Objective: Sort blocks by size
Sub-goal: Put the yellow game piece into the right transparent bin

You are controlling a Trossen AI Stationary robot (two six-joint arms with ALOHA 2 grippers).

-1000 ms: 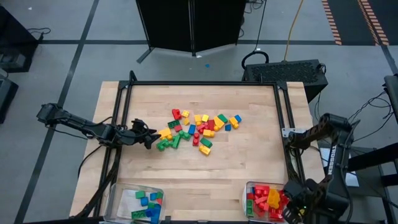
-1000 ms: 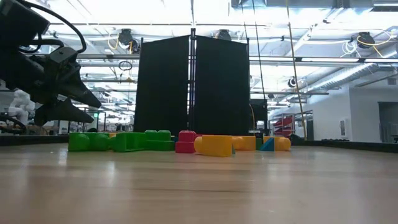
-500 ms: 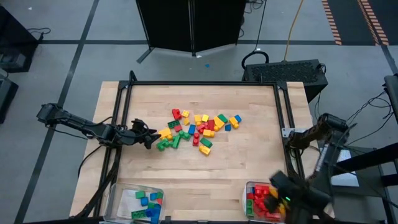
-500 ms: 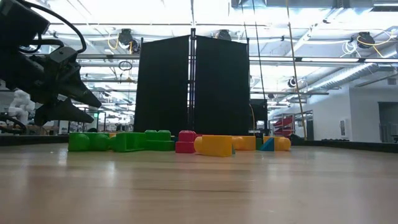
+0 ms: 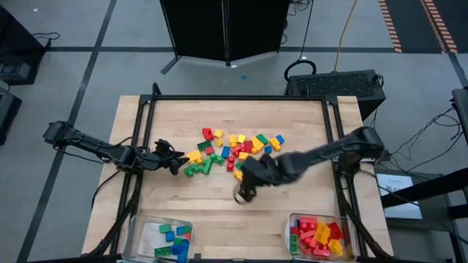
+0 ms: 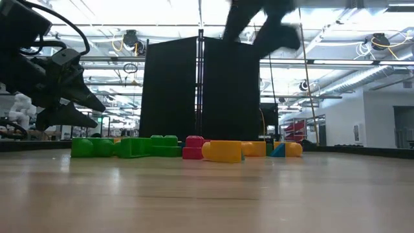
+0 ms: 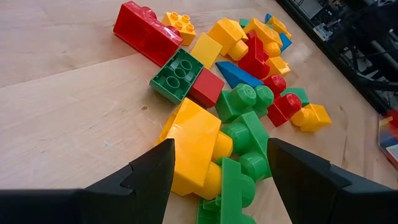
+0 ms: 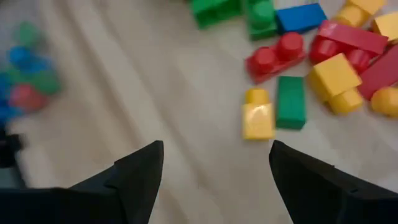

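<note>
Wooden worktop [image 5: 278, 212] in a bright workshop, black screen panels [image 6: 200, 87] behind; I read no labels anywhere.
The blocks [image 5: 232, 152] lie heaped at the worktop's middle, more in two clear bins [image 5: 136, 235] at the near corners. My left pincer [image 5: 178, 164] hangs spread wide at the heap's left edge over a yellow block [image 7: 191, 143]. My right pincer [image 8: 214, 168], gaping and empty, hovers just near of the heap.

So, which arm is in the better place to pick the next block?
Probably the left. Its open gripper is low at the pile's edge, fingers either side of a yellow block. The right gripper, also open, is beside the pile and higher above the table.
</note>
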